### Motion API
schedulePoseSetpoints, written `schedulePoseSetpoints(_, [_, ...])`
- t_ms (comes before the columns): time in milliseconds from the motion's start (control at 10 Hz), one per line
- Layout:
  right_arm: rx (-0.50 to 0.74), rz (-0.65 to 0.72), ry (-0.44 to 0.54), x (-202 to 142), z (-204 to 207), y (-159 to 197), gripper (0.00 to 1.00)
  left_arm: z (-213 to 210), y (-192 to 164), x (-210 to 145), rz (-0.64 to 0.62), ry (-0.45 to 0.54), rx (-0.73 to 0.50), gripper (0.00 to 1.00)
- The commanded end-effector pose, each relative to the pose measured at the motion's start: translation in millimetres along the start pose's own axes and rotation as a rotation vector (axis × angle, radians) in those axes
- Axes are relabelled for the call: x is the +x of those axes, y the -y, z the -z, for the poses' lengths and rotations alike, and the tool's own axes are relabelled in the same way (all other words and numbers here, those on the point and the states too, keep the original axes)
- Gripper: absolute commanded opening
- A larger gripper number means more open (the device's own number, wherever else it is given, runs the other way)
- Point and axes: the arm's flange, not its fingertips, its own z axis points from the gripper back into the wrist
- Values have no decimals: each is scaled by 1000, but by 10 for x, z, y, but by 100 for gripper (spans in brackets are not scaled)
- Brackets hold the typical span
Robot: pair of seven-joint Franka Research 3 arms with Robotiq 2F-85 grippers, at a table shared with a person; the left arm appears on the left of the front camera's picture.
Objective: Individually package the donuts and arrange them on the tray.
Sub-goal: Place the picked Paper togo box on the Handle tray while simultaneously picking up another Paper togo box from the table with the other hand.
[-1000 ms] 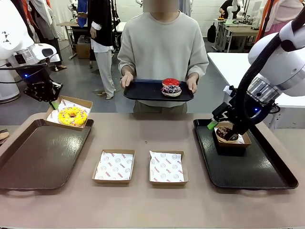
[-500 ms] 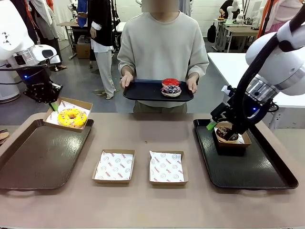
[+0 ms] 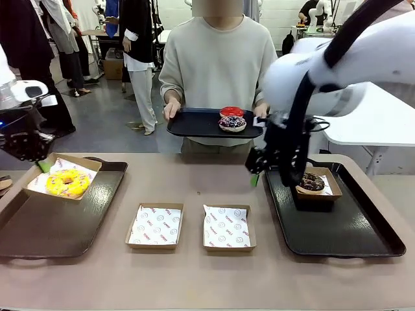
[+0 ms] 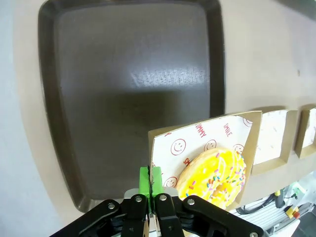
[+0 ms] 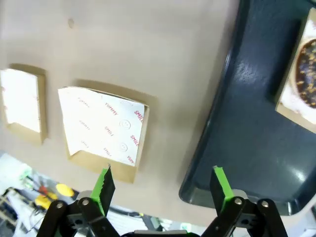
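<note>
My left gripper (image 3: 40,163) is shut on the rim of a paper-lined box (image 3: 57,170) holding the yellow-iced sprinkled donut (image 3: 66,183), held just above the left tray (image 3: 58,223). In the left wrist view the pads (image 4: 152,178) pinch the box edge beside the yellow donut (image 4: 213,177). My right gripper (image 3: 258,177) hangs open over the table by the right tray's (image 3: 337,233) left edge. A boxed dark chocolate donut (image 3: 312,182) sits on that tray. A person holds a black tray (image 3: 194,124) with the glossy red donut (image 3: 232,111) and the dark sprinkled donut (image 3: 232,123).
Two empty paper-lined boxes (image 3: 155,225) (image 3: 227,227) lie at the table's middle front. Below my open right gripper (image 5: 163,180) are two lined boxes (image 5: 103,129), the tray edge (image 5: 232,128) and the chocolate donut (image 5: 307,74).
My left gripper carried the boxed yellow donut left and down over the left tray. My right gripper left the boxed chocolate donut and swung left, past the right tray's edge.
</note>
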Motion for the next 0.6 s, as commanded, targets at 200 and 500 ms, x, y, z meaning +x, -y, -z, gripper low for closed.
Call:
schedulePoseSetpoints(200, [-168,6,-13,304,618,-391,100,153,-231,166,10,64,85,1])
schedulePoseSetpoints(500, [-217,58,16,174,855,-488,100,138,-218,421,-28,70,118,1])
